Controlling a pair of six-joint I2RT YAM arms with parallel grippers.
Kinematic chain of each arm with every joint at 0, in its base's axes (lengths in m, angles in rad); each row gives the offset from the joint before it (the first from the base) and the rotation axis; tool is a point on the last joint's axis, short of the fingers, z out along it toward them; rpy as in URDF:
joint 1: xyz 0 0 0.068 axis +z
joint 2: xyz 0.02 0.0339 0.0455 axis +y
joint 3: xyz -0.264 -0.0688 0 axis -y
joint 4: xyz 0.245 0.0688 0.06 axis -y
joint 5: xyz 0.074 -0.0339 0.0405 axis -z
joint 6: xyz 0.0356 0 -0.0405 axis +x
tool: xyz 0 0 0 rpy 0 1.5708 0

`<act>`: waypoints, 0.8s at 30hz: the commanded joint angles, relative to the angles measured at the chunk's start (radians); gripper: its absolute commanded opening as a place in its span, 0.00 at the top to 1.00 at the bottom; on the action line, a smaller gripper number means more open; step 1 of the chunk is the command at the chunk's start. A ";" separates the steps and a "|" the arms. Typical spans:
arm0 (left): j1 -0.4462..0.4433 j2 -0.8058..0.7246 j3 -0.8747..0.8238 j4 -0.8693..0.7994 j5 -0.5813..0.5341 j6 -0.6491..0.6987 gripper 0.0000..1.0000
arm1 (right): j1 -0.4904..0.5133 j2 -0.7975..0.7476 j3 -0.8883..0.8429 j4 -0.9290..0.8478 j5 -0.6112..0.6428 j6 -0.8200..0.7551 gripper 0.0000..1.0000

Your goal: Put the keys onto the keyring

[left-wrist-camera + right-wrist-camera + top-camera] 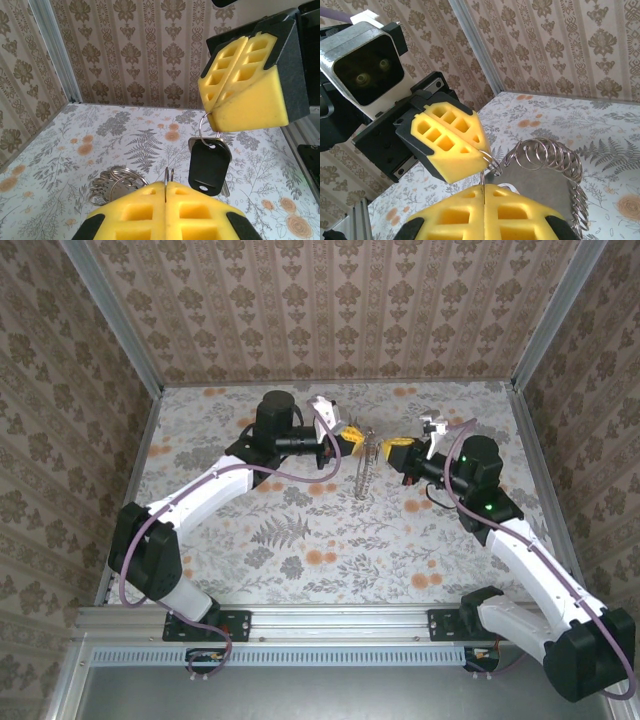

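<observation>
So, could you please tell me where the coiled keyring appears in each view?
Top external: keyring at centre, right of the left claw.
Left wrist: keyring lower left, beside the black key.
Right wrist: keyring right of centre.
Shared landmark: the yellow-padded left claw, bottom edge in left wrist, left-centre in right wrist.

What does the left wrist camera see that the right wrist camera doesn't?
Left wrist's own: the black key hanging under the shut right gripper; the right wrist view gives just a grey blur there. Right wrist's own: the camera box on the left gripper. Shared: both yellow grippers, the coiled silver keyring, the flowery table.
</observation>
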 commanded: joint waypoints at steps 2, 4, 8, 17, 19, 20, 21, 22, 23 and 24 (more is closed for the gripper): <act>-0.012 -0.005 0.034 0.021 -0.001 0.025 1.00 | 0.003 0.016 0.041 0.052 -0.026 0.005 1.00; -0.015 -0.003 0.035 0.022 0.000 0.025 1.00 | 0.009 0.027 0.045 0.051 -0.026 0.005 1.00; -0.017 -0.002 0.036 0.023 -0.004 0.025 1.00 | 0.020 0.045 0.054 0.051 -0.026 0.004 1.00; -0.020 -0.001 0.036 0.020 -0.008 0.026 1.00 | 0.029 0.075 0.064 0.052 -0.031 0.001 1.00; -0.022 0.001 0.036 0.021 -0.010 0.026 1.00 | 0.029 0.080 0.065 0.053 -0.031 0.000 1.00; -0.021 0.002 0.037 0.019 -0.008 0.026 1.00 | 0.028 0.082 0.065 0.054 -0.030 0.001 1.00; -0.021 0.002 0.037 0.020 -0.008 0.026 1.00 | 0.030 0.084 0.066 0.055 -0.031 0.002 1.00; -0.023 0.001 0.037 0.020 -0.007 0.026 1.00 | 0.029 0.086 0.067 0.057 -0.030 0.001 1.00; -0.024 0.003 0.037 0.019 -0.008 0.027 1.00 | 0.031 0.087 0.068 0.059 -0.032 0.002 1.00; -0.023 0.004 0.037 0.018 -0.008 0.026 1.00 | 0.032 0.089 0.068 0.061 -0.031 0.002 1.00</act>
